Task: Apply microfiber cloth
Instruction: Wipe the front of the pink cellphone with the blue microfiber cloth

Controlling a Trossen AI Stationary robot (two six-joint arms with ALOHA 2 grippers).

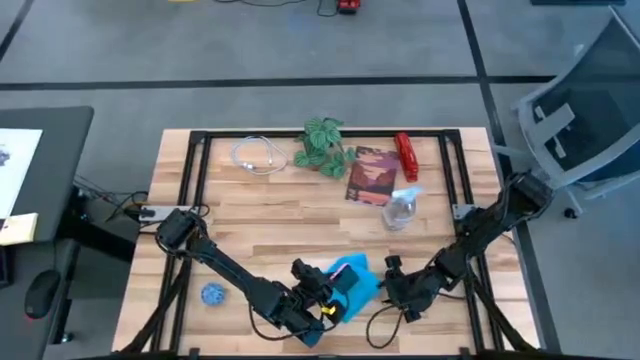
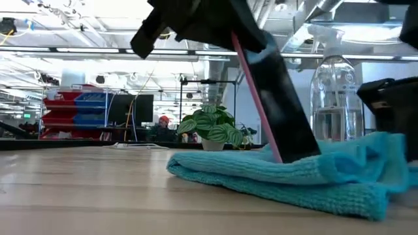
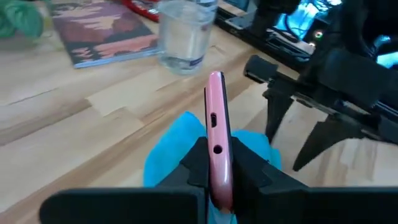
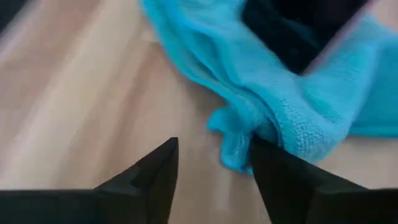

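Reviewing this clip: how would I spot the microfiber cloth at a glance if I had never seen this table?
Start at the wooden table and go to its near edge, between the two arms. The microfiber cloth lies rumpled there, under the pink-edged phone that the left claw grips, with the open right claw at its edge. It is the only bright sky-blue plain fabric; the small blue ball is patterned.

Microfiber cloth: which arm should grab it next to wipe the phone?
Right, probably. The right claw is open at the edge of the microfiber cloth, one finger touching it. The left claw is shut on the phone, which stands tilted on the cloth.
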